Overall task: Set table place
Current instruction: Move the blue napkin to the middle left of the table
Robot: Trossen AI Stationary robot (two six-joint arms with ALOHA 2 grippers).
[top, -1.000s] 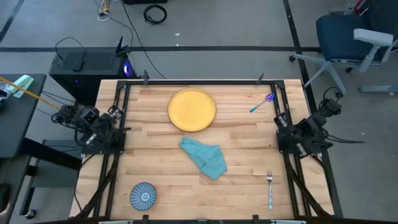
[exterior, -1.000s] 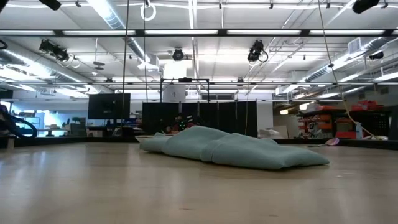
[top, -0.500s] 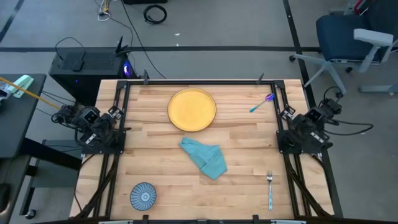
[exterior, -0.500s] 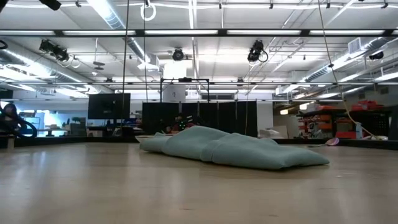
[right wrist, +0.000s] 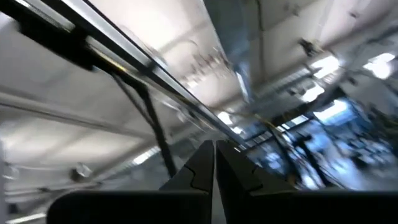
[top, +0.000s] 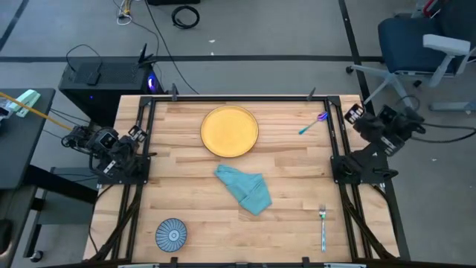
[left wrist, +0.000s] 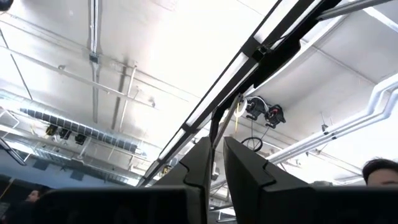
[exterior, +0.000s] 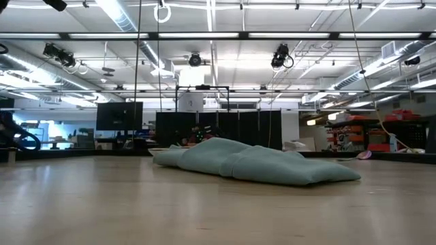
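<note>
Right arm's end effector point(top: 355, 115) lifted from its folded rest, swung toward the table's point(top: 186, 193) far right corner
</note>
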